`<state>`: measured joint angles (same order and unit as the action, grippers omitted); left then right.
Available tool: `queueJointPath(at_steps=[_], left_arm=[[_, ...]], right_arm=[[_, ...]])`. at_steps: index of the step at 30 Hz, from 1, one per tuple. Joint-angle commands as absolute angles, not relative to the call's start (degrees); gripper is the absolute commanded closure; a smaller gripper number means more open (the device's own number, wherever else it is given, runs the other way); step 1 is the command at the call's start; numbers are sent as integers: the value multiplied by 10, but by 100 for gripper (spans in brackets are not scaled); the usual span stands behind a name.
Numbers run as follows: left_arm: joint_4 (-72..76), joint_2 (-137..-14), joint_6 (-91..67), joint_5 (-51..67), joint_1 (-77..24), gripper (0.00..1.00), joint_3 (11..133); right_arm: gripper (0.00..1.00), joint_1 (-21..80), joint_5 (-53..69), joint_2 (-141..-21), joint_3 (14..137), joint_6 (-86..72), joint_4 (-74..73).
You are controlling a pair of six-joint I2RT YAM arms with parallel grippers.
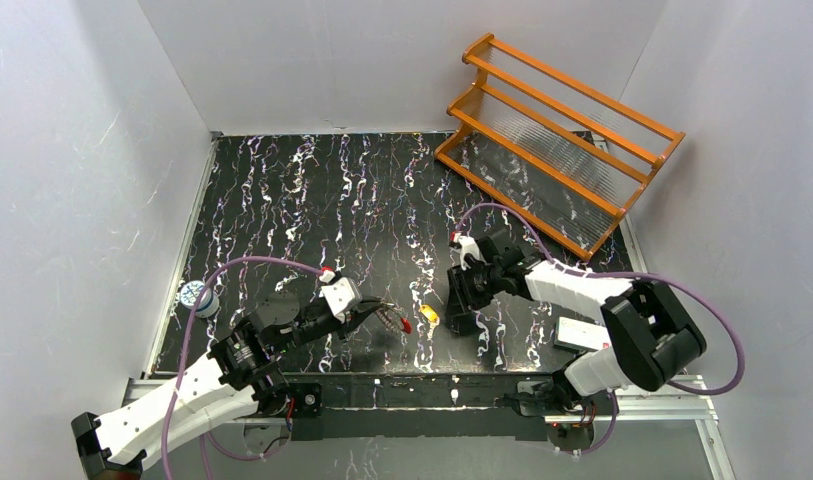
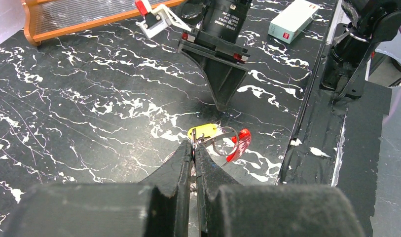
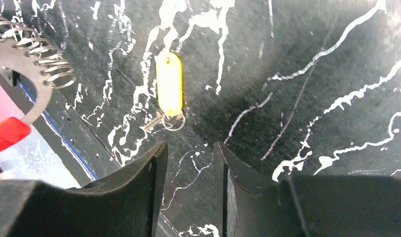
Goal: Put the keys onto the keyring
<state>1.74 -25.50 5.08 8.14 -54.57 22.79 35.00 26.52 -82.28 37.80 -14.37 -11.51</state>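
Spanning the white-walled booth, a black table (image 1: pixel 312 190) veined in white carries an orange rack (image 1: pixel 557 140) at far right. Near the front edge the left gripper (image 2: pixel 194 145) pinches the keyring (image 2: pixel 239 144), a thin wire loop whose red section points towards the right arm. Beside it a yellow tag (image 3: pixel 169 84) lies flat, long axis running away from the right gripper (image 3: pixel 188 148), whose fingers stand partly apart around nothing; perhaps a tiny key (image 3: pixel 151 122) lies at the tag's near end

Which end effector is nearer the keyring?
Left. The left end effector is shut on the keyring; the right end effector stands apart from it, open, pointing at the yellow tag.
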Motion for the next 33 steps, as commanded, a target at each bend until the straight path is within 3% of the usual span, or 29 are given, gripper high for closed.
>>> queueJointPath(at_steps=[1,13,33], left_arm=[[43,-254,48,87,-548,100,221],[45,-252,53,85,-548,100,218],[46,-247,62,80,-548,100,216]], right_arm=[[53,370,248,-761,379,-82,-46],[51,425,213,-691,321,194,9],[60,552,78,-734,256,296,85]])
